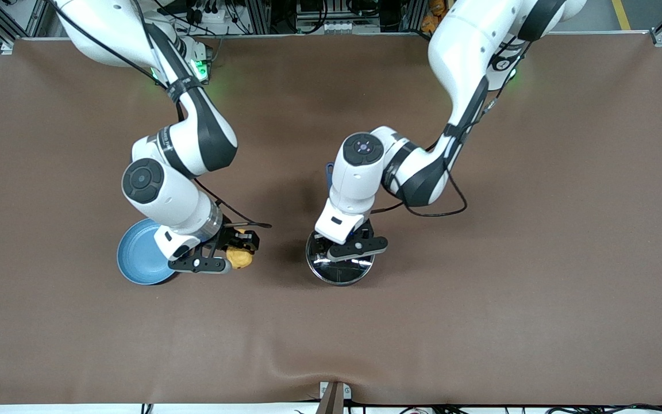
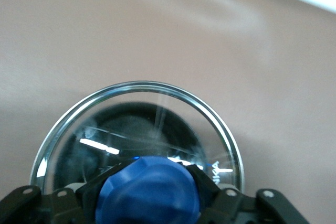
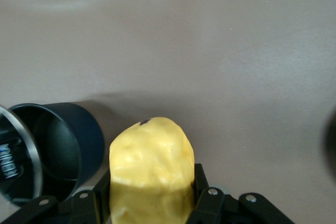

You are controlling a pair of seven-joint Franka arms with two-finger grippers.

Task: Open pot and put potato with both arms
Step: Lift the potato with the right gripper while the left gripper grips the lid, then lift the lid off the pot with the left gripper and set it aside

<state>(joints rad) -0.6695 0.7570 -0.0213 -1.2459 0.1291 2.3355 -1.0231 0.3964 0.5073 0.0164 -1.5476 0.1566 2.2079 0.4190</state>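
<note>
I see the left gripper (image 1: 347, 241) clamped on the lid's blue knob (image 2: 149, 190) over the pot (image 3: 55, 148). At its nine o'clock, the right gripper (image 1: 233, 248) grips the potato (image 1: 239, 256) beside the blue plate (image 1: 135, 256).

Light-blue plate (image 1: 135, 259) on brown table (image 1: 538, 259), toward right arm's end.

Glossy white arms (image 1: 360, 172) with black joints, black cables, green status lights.

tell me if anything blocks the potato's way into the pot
The glass lid, tilted over the pot with the left gripper shut on its knob, still partly covers the opening. The right gripper holds the potato beside it.
</note>
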